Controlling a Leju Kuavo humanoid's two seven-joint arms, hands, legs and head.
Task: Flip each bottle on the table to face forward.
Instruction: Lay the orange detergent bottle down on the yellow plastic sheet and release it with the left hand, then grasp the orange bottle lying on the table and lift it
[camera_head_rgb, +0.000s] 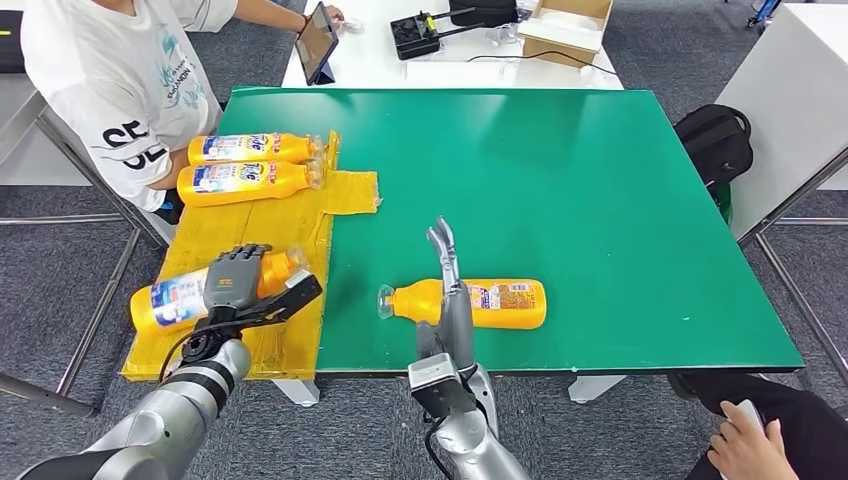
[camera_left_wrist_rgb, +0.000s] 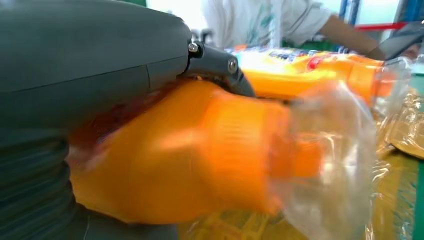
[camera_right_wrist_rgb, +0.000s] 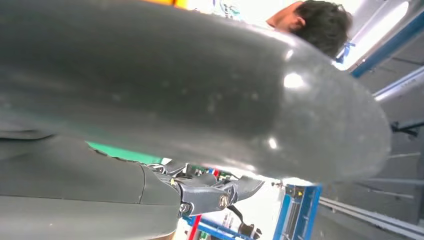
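The robot's left hand (camera_head_rgb: 236, 280) grips an orange bottle (camera_head_rgb: 170, 298) at the near end of a yellow mat (camera_head_rgb: 270, 215), which covers the left side of a green table (camera_head_rgb: 560, 170). Right of the mat, near the table's front edge, the right hand (camera_head_rgb: 445, 262) stands over another bottle (camera_head_rgb: 500, 303) with fingers straight, holding nothing. At the mat's far end two bottles (camera_head_rgb: 250, 165) lie labels up, seemingly done; two remain. The table beyond is open room.

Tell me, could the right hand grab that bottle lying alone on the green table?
Probably yes. The right hand stands just in front of the lone bottle, its fingers raised and holding nothing, and nothing lies between them. The left hand is busy with another bottle.
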